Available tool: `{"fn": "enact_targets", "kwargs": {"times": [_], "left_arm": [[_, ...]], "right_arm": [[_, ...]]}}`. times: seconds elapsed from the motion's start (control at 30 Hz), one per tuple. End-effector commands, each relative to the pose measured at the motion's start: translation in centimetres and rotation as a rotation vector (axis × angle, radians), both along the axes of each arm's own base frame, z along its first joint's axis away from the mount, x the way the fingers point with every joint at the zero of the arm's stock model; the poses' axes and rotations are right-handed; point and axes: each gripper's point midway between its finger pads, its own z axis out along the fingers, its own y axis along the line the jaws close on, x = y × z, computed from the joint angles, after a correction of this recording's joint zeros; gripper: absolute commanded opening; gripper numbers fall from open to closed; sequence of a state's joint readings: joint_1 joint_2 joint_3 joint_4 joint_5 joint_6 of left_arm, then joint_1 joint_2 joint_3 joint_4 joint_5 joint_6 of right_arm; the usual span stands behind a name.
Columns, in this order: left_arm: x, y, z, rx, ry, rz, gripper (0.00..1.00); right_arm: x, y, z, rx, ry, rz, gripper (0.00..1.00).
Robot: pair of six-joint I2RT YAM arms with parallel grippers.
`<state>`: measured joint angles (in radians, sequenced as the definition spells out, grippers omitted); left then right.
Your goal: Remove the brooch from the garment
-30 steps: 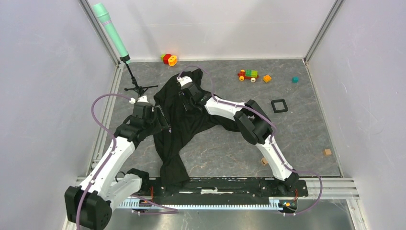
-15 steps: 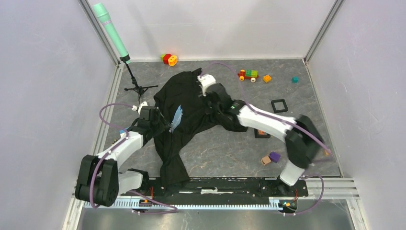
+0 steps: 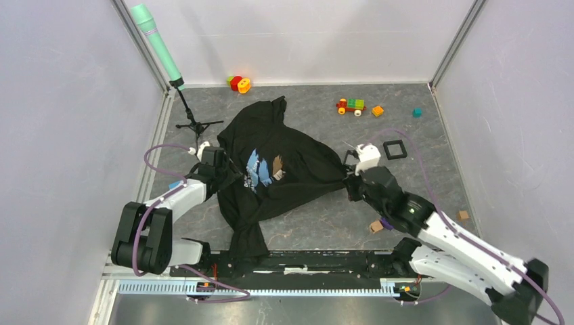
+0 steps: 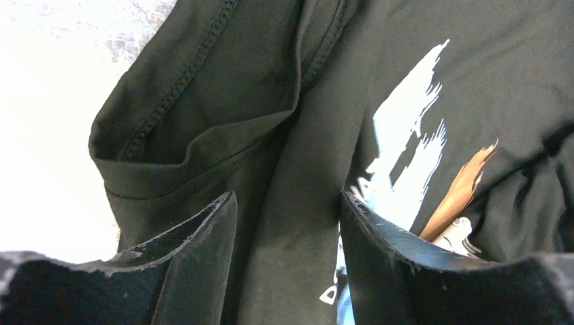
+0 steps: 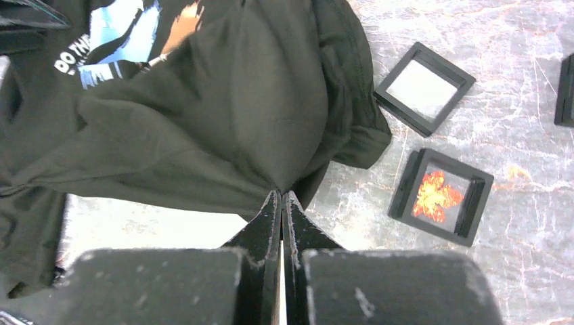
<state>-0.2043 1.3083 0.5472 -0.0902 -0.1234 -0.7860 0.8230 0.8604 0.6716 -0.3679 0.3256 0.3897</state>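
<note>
**Inspector:** Condition of the garment?
**Assessor:** The garment [image 3: 298,152] lies spread on the table [image 3: 304,217], printed graphic facing up.
**Inspector:** Grippers?
**Assessor:** Left gripper [image 4: 288,200]: fingers apart, low over the cloth at the edge of the print. Right gripper [image 5: 281,193]: jaws pressed together on a pinch of the garment's right-hand fold, cloth drawn taut.
**Inspector:** And the brooch?
**Assessor:** Off the cloth. The brooch [image 5: 433,195], orange and petal-shaped, sits inside a black square frame [image 5: 405,184] on the table, near the hem but apart from it. A second frame [image 5: 404,112] lies just beyond.
</note>
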Motion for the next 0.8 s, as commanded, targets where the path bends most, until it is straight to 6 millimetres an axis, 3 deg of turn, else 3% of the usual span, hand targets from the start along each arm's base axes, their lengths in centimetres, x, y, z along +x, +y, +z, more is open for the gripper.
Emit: {"fn": "enact_targets", "kwargs": {"times": [0.0, 0.07, 0.13, 0.2, 0.3, 0.4, 0.57, 0.7, 0.77], "left_arm": [[2.0, -0.9, 1.1, -0.045, -0.058, -0.006, 0.61], [2.4, -1.8, 1.0, -0.071, -0.069, -0.048, 0.5], [2.7, -2.6, 0.9, -0.094, -0.07, -0.087, 0.33], [2.9, -3.3, 1.2, -0.105, -0.074, -0.14, 0.08], [2.9, -2.2, 1.4, -0.044, -0.072, -0.112, 0.02], [2.7, -0.4, 1.5, 0.015, -0.068, -0.04, 0.02], [3.0, 0.9, 0.7, 0.021, -0.042, 0.073, 0.02], [4.5, 3.7, 0.8, 0.041, -0.045, 0.198, 0.02], [5.7, 4.5, 1.2, 0.042, -0.062, 0.237, 0.02]], "right_arm": [[-2.1, -0.6, 0.9, 0.143, -0.014, 0.005, 0.0], [-3.8, 1.6, 1.2, 0.201, 0.001, 0.166, 0.0], [-6.3, 4.1, 0.3, 0.244, 0.082, 0.35, 0.0], [-9.8, 6.4, -1.4, 0.275, 0.204, 0.56, 0.0], [-12.9, 6.7, -4.8, 0.201, 0.325, 0.664, 0.0], [-12.2, 4.9, -8.0, 0.082, 0.354, 0.568, 0.0], [-10.3, 3.9, -10.8, -0.045, 0.369, 0.468, 0.0], [-5.2, -0.4, -11.2, -0.195, 0.269, 0.119, 0.0], [-3.3, -1.5, -10.8, -0.184, 0.225, 0.005, 0.0]]}}
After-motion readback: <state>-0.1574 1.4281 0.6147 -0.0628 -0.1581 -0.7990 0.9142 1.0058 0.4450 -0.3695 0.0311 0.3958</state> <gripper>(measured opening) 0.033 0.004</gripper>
